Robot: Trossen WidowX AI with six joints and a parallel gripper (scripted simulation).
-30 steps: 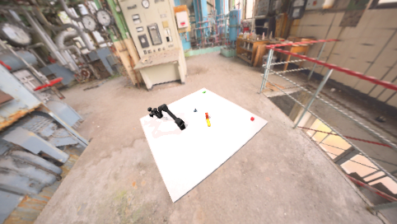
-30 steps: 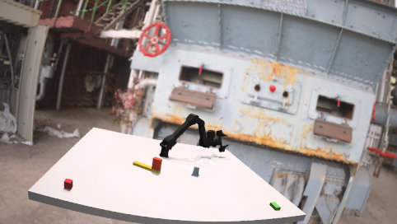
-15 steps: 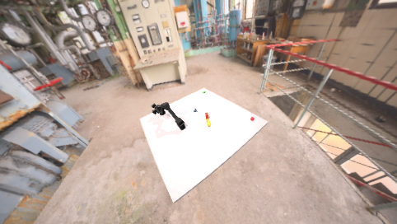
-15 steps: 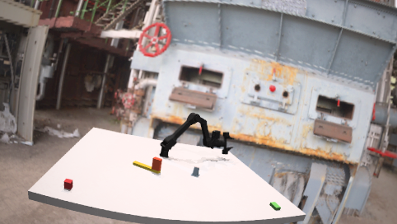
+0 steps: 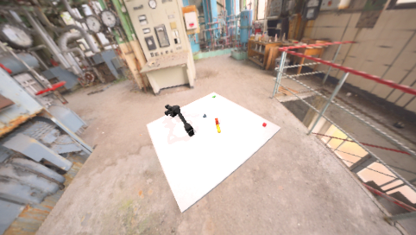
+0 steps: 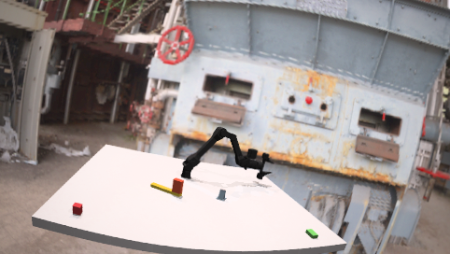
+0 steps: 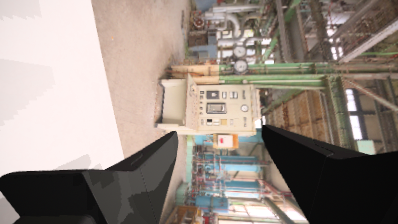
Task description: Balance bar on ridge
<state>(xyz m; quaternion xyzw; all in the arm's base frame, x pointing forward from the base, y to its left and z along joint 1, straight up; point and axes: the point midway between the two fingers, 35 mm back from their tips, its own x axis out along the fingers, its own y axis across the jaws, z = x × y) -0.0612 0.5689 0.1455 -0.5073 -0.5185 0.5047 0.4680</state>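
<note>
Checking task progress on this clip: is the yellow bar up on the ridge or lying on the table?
Lying on the table. The yellow bar lies flat beside the red block, apart from the grey ridge; the open gripper holds nothing.

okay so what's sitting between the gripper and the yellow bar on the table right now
In the exterior view, the small grey ridge stands on the white table roughly between the open, empty gripper and the yellow bar. The red block also shows along that stretch, at the bar's near end.
</note>
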